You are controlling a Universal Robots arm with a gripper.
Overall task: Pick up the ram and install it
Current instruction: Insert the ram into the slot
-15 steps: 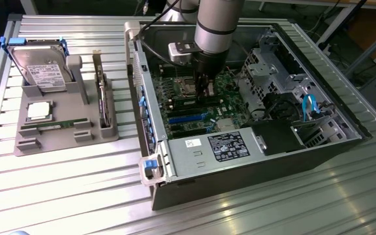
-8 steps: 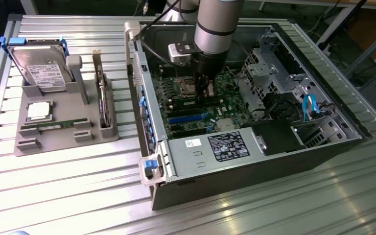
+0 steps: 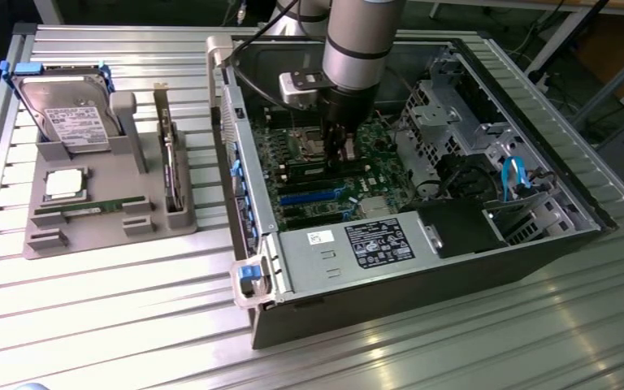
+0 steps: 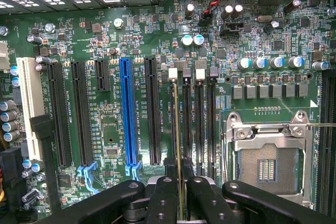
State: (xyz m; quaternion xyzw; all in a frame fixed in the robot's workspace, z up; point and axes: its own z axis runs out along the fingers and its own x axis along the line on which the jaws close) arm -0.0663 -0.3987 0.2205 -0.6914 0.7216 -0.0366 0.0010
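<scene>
My gripper [image 4: 180, 184] is shut on the ram [image 4: 177, 129], which shows edge-on as a thin pale line between the two black fingers [image 4: 161, 198]. The ram hangs over the row of black memory slots [image 4: 199, 124] on the green motherboard [image 4: 105, 40], lined up along the slot nearest the long black expansion slots. Whether it touches the slot I cannot tell. In the exterior view, my gripper [image 3: 340, 154] reaches down into the open computer case [image 3: 323, 276], just above the board.
An empty processor socket [image 4: 268, 163] lies beside the memory slots, a blue expansion slot [image 4: 126, 114] on the other side. At the exterior view's left, a grey tray [image 3: 74, 240] holds a hard drive [image 3: 68, 114], a square processor chip [image 3: 65, 183] and another green stick [image 3: 90, 208].
</scene>
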